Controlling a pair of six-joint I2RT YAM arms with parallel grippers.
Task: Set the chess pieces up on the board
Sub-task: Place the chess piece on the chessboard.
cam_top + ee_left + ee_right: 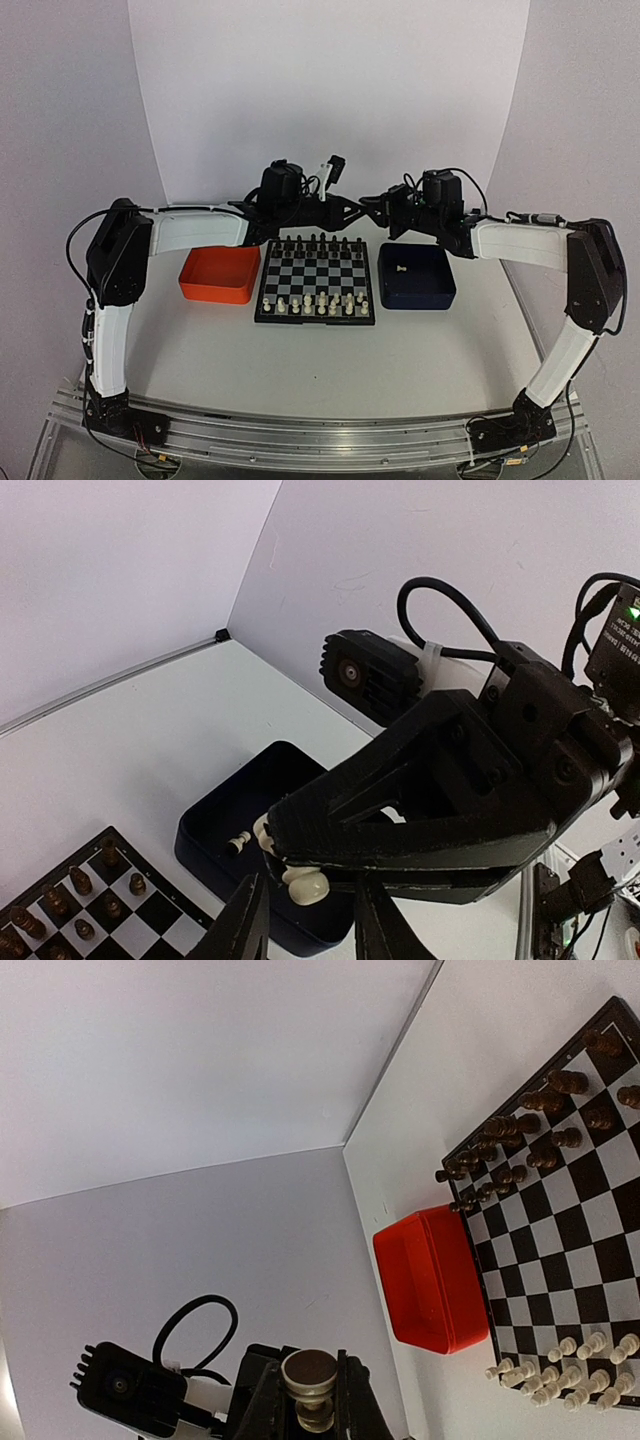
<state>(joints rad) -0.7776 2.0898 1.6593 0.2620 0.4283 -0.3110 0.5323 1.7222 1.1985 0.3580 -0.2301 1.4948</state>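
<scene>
**A:** Where are the cream chess pieces (pixel 315 301)?

**B:** Most stand in the two near rows of the board (pixel 318 272). One sits in the dark blue tray (pixel 440 290) to its right.

**A:** And the grippers?

**B:** They meet above the board's far edge. The right gripper (pixel 308 1372) is clamped tight on one cream piece (pixel 305 884). The left gripper (pixel 310 912), just beside it, has its fingers partly apart and holds nothing.
</scene>
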